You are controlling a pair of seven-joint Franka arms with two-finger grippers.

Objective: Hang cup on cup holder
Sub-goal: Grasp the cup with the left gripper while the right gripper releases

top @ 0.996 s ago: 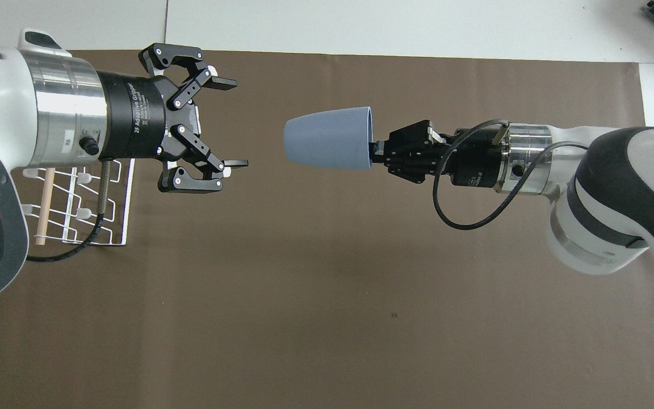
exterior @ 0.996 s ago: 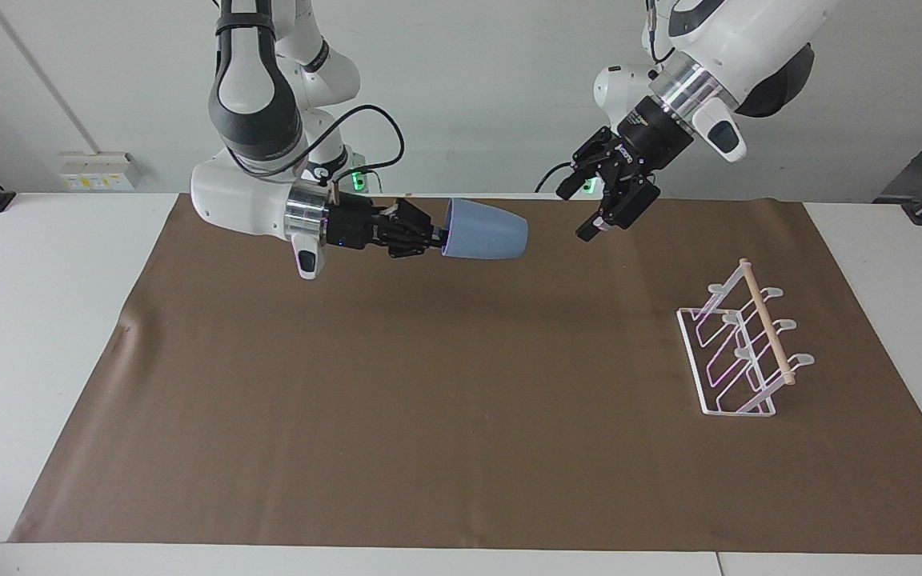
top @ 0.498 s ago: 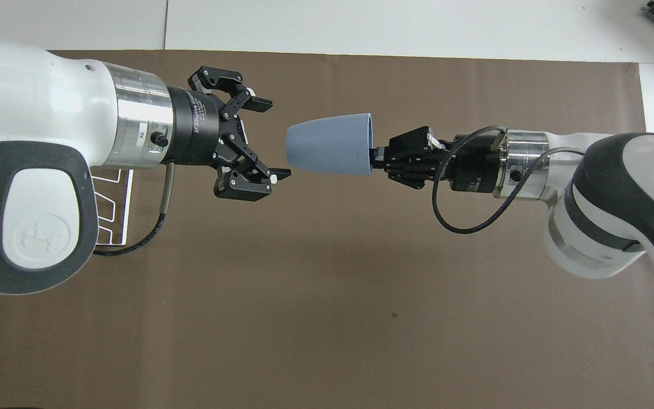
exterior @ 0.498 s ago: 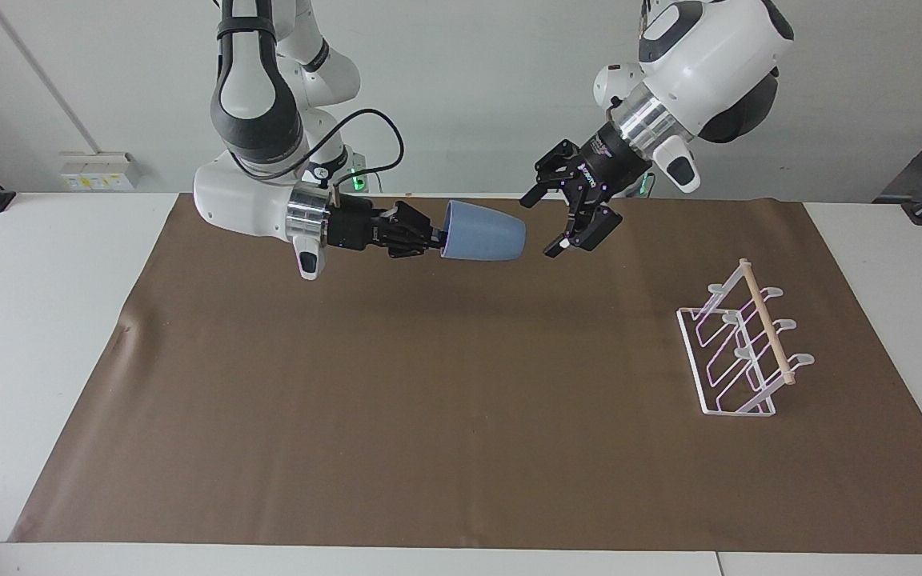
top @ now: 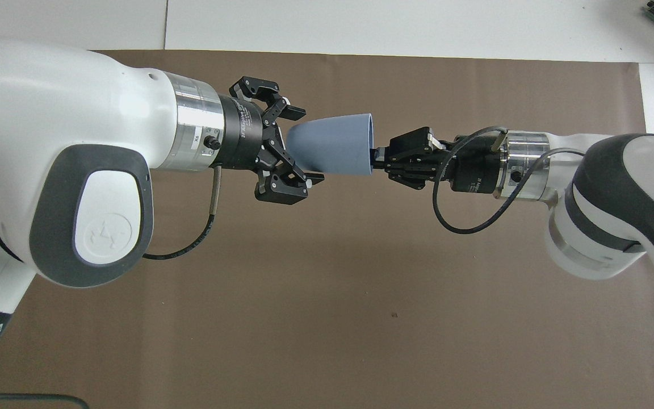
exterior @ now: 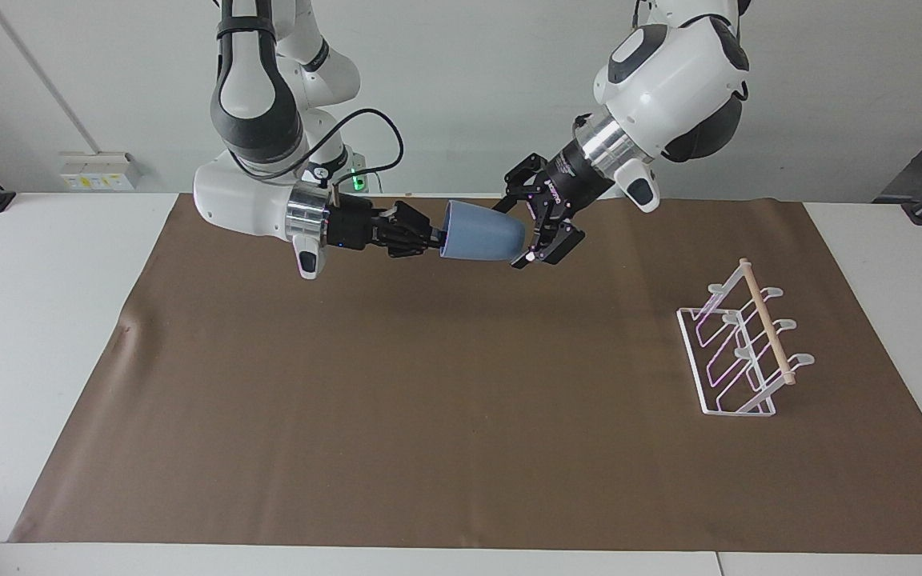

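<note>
Facing view, nearest the robots first: I see that the left gripper [exterior: 530, 234] has swung in from over the bare mat since a second ago, when it hung well apart from the cup [exterior: 483, 231]. Now its spread fingers straddle the cup's narrow base, one above and one below; I cannot tell whether either touches it. The right gripper [exterior: 438, 234] has barely moved and stays clamped on the cup's rim, holding it on its side in the air over the mat [exterior: 429, 384], mouth toward the right arm, base toward the left. The cup is a matte dusty-blue tumbler without a handle, tapering to its base. Farther from the robots, toward the left arm's end of the table, the cup holder [exterior: 741, 348] stands where it was, white wire with a wooden bar on top.
</note>
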